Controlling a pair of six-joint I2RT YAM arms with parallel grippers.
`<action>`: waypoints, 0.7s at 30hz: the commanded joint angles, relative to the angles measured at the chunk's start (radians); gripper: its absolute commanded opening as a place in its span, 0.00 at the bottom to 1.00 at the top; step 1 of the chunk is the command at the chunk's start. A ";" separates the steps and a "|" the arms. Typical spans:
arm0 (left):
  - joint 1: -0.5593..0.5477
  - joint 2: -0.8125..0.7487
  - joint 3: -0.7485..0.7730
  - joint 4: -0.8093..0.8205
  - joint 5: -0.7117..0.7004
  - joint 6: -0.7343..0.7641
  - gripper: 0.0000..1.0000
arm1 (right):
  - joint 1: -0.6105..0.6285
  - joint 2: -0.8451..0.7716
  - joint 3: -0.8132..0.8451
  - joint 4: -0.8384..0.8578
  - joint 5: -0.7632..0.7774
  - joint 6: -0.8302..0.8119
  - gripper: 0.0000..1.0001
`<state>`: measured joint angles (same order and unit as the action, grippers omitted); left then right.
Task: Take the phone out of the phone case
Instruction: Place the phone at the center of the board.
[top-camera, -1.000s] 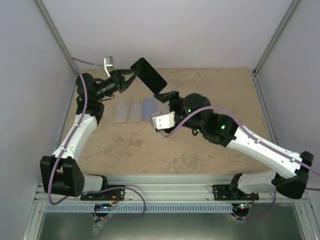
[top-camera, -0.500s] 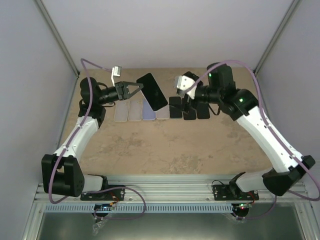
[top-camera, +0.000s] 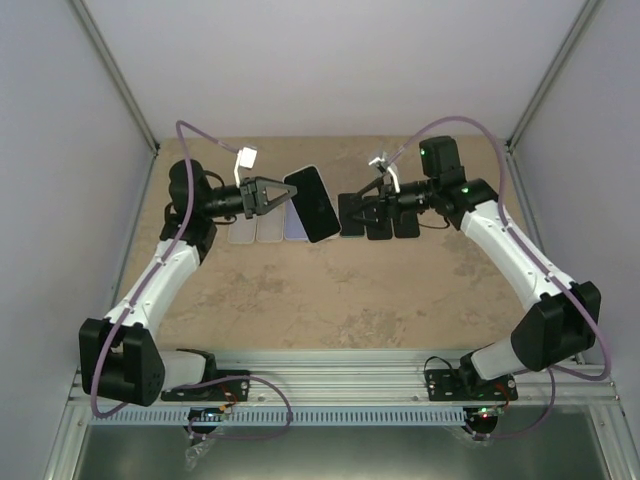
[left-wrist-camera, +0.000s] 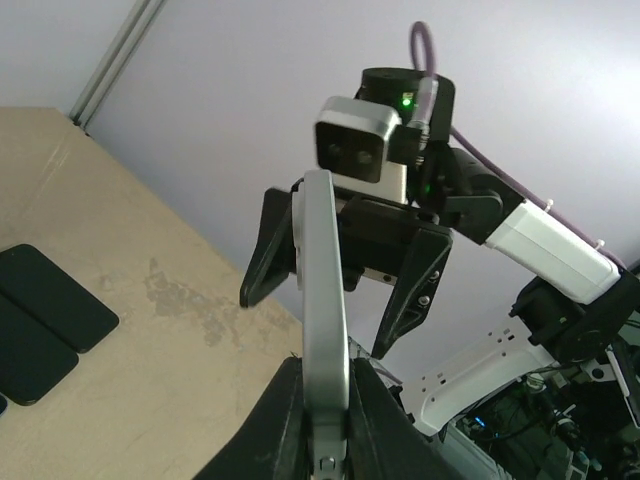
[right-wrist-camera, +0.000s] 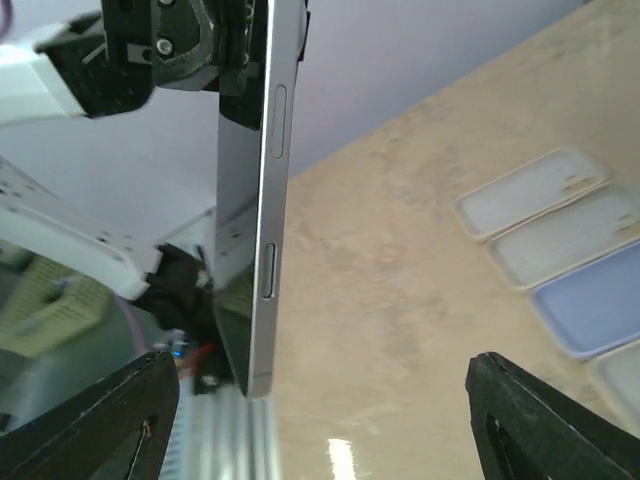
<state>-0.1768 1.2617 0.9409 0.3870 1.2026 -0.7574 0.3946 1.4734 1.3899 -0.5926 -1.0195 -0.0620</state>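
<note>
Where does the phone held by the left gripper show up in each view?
Top external: the phone is just left of centre, held above the table.
Left wrist: the phone is edge-on at centre, rising from the bottom edge.
Right wrist: the phone is edge-on, left of centre, hanging from the top.
Shared landmark: the left gripper clamping one long side of it.

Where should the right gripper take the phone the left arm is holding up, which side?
Grip the free long side of the phone, opposite the left gripper shut on its other long side. Bring the right gripper in from its own side, open jaws across the broad faces: the phone is held edge-on to it, so those faces are flat and parallel.
</note>
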 joint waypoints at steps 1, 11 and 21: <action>-0.024 -0.025 -0.007 0.012 -0.019 0.065 0.00 | -0.005 -0.021 -0.088 0.239 -0.193 0.304 0.79; -0.054 -0.017 -0.009 0.010 -0.056 0.064 0.00 | 0.018 0.038 -0.064 0.297 -0.199 0.367 0.64; -0.066 -0.001 0.002 0.007 -0.070 0.060 0.00 | 0.053 0.108 0.023 0.272 -0.148 0.339 0.36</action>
<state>-0.2356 1.2640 0.9333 0.3653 1.1446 -0.7101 0.4358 1.5669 1.3651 -0.3241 -1.1812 0.2871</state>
